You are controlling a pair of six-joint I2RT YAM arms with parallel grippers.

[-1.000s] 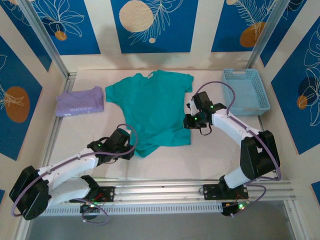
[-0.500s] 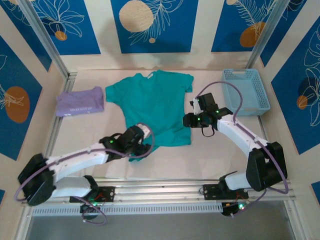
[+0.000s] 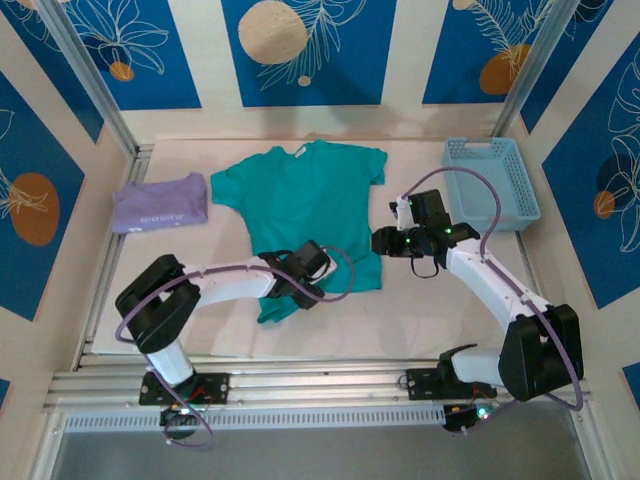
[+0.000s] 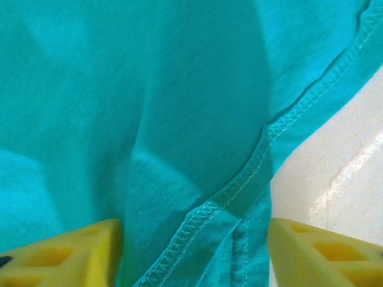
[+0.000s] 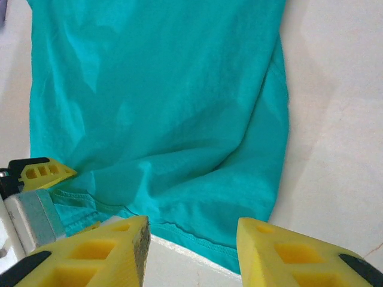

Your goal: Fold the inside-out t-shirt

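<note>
The inside-out t-shirt [image 3: 305, 205] is teal-green and lies flat in the middle of the table, neck toward the back wall. Its lower left hem is bunched. My left gripper [image 3: 296, 290] hovers over that bunched corner. In the left wrist view the gripper [image 4: 192, 251] is open, and a doubled fold of stitched hem [image 4: 239, 185] lies between its yellow fingers [image 4: 66, 251]. My right gripper [image 3: 380, 242] sits by the shirt's lower right edge. It [image 5: 191, 245] is open over bare table, with the shirt's bottom hem [image 5: 197, 230] just beyond its fingertips.
A lavender plastic package lies at the left of the table. A light blue basket [image 3: 492, 183] stands at the back right. Bare white table [image 3: 430, 310] runs along the front, ahead of the metal rail [image 3: 320, 385].
My left arm has swung right, from beside the shirt to over its lower left hem, which has bunched up. The right gripper has drifted slightly right and its jaws have widened.
</note>
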